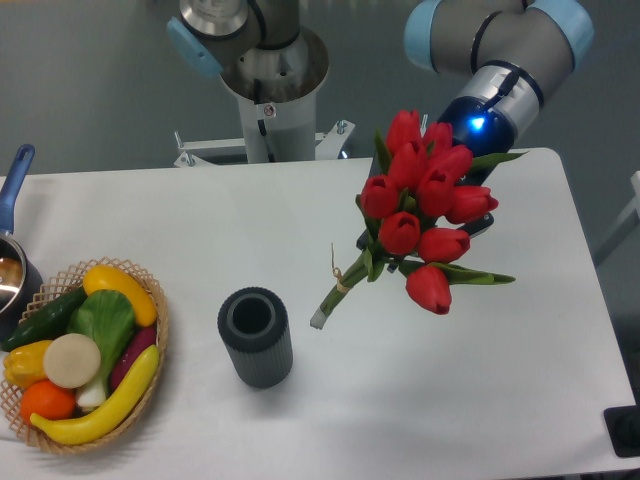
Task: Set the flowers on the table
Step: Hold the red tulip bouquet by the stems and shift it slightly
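The flowers (425, 215) are over the right part of the table (520, 400), stems pointing down-left toward the dark ribbed vase (256, 337), and the gripper (478, 205) is hidden behind the blooms, so I cannot tell its state.

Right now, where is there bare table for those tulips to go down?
Bare table lies right of the dark ribbed cup, under and past the flowers. The strip behind the cup is bare too. The left end is crowded: vegetable basket, pot.
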You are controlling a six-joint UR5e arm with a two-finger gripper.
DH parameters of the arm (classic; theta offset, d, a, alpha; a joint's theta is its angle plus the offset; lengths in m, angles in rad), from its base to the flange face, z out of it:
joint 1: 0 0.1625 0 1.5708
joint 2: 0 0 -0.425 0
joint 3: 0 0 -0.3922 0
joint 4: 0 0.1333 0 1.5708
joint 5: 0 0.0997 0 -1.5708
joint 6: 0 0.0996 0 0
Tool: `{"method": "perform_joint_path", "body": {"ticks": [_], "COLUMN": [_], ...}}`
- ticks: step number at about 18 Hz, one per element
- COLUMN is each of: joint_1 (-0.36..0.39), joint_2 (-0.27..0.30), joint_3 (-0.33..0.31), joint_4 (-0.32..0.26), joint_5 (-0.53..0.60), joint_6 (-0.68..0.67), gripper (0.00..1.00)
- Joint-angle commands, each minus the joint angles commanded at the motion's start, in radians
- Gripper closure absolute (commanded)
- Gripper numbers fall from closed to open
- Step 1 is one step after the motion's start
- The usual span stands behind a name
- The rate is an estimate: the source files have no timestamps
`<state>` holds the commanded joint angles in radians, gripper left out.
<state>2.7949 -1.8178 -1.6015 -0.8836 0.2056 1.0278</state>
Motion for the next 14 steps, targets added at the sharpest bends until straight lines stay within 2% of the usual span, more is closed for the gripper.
{"method": "perform_joint_path", "body": {"ticks": [3,11,14], "joint_1": [0.005,0.028,0.028], "joint_2": [0.002,0.008,0.011], "joint_3": [-0.021,-0.022,-0.014], "joint_4": [0.000,0.002,0.002], "joint_5": [0.003,0.008,0.079], "joint_6": [0.037,0.043,0.044], "gripper": [0.58,0.58,0.58]}}
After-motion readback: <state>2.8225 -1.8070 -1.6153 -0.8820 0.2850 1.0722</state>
